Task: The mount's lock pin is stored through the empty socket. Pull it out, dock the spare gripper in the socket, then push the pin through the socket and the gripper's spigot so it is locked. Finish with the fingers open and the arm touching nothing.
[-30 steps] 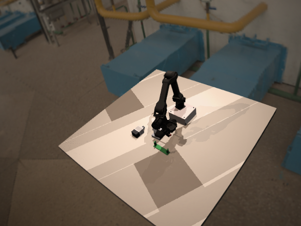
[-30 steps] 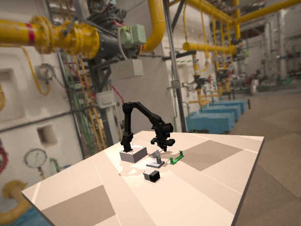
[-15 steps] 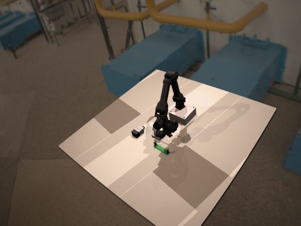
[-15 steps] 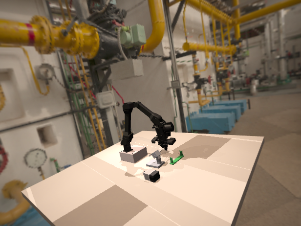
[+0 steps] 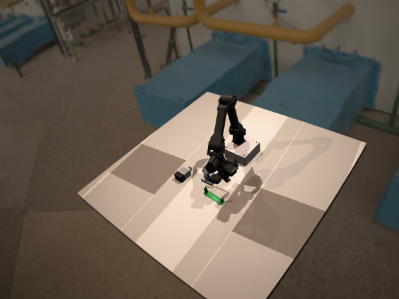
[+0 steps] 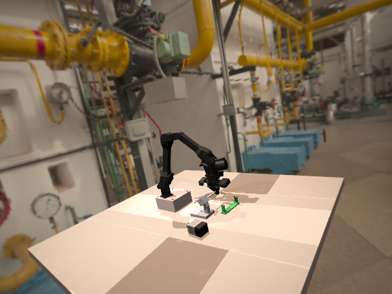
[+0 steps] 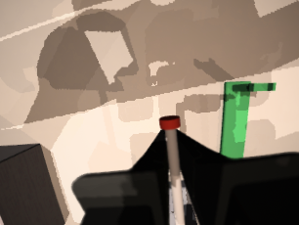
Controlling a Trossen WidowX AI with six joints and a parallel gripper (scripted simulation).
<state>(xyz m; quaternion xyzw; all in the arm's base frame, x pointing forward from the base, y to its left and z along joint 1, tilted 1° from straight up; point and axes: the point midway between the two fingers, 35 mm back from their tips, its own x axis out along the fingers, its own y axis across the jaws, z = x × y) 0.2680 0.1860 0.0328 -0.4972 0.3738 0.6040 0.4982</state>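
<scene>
Top: gripper [image 5: 227, 178] [image 6: 217, 192] [image 7: 168, 133] over table, near mount [image 5: 207, 180] [image 6: 202, 212]; spare [image 5: 182, 174] [image 6: 197, 228] on table, undocked; green rack [image 5: 214, 196] [image 6: 230, 207] [image 7: 235, 124] near mount. Exterior: fingers point down, beside mount; spare lies apart from mount. Wrist: fingers pinching pin [image 7: 173, 152], red head [image 7: 170, 122] beyond tips; rack at right. Can't tell if pin is fully clear of socket.

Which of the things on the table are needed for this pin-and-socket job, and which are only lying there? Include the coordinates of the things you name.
Needed:
- lock pin [image 7: 174, 161], held in the tool [image 6: 217, 192] [image 7: 168, 133]
- grey mount [image 5: 207, 180] [image 6: 202, 213]
- spare gripper [image 5: 183, 174] [image 6: 197, 228]

Not named in the job:
- green bracket [image 5: 214, 196] [image 6: 230, 207] [image 7: 235, 122], perhaps a pin rest
</scene>
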